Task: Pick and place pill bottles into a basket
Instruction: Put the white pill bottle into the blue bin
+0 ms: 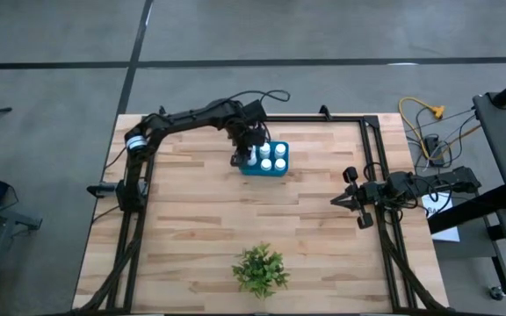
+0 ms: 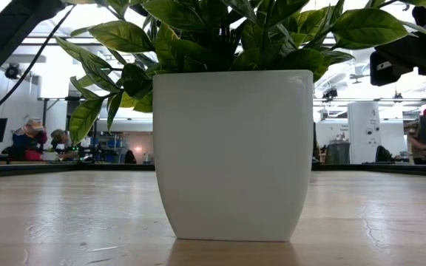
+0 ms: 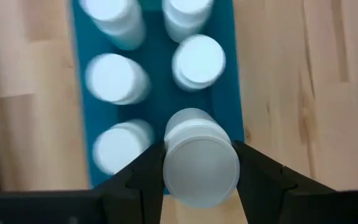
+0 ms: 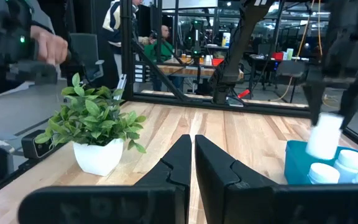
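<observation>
The teal basket point(image 1: 268, 161) stands on the far middle of the wooden table; it also shows in the left wrist view point(image 3: 157, 93) and the right wrist view point(image 4: 300, 163). Several white pill bottles stand upright in it point(image 3: 115, 79). My left gripper point(image 1: 251, 151) is right above the basket's left end, shut on one more white pill bottle point(image 3: 201, 163). My right gripper point(image 1: 340, 201) is shut and empty near the table's right edge; its own view shows its fingers closed together point(image 4: 192, 155). In the low view the basket and bottles are hidden behind the plant pot. My left gripper pinches the bottle's top end, at the cap's two opposite sides point(image 3: 169, 167), between its two fingers point(image 3: 143, 177). The fingers come from above, pointing down. The bottle point(image 4: 325, 137) hangs roughly upright below them, over the basket's end slot, its lower end about level with the basket's rim.
A green leafy plant in a white pot point(image 1: 259, 269) stands near the table's near edge and fills the low view point(image 2: 231, 155). A black frame point(image 1: 378, 167) runs along the table's edges. People show in the room beyond point(image 4: 39, 46).
</observation>
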